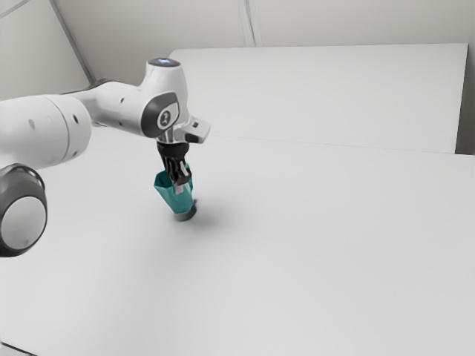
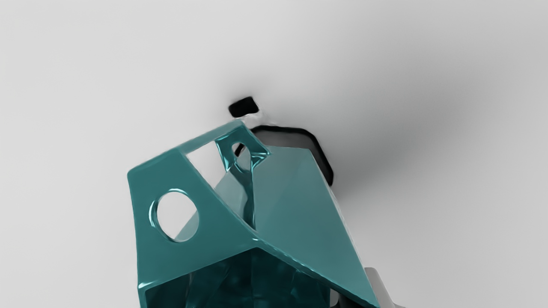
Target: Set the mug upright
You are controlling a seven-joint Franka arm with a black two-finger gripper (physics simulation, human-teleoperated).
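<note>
Mug [image 1: 177, 200] tilted under gripper [image 1: 180, 182], left of center in exterior view

Teal mug leans, mouth up toward the exterior view's left, dark base [image 1: 185, 213] low by white table [image 1: 319, 237]. Arm [image 1: 122, 105] comes in from upper left of frame, gripper at mug's rim. Can't tell how far open it is or if it has hold of mug. Wrist view: round hole in mug's teal side.

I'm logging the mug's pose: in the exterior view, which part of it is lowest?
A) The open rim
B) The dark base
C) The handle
B: the dark base lies below the mug's teal body, with the open rim above.
</note>
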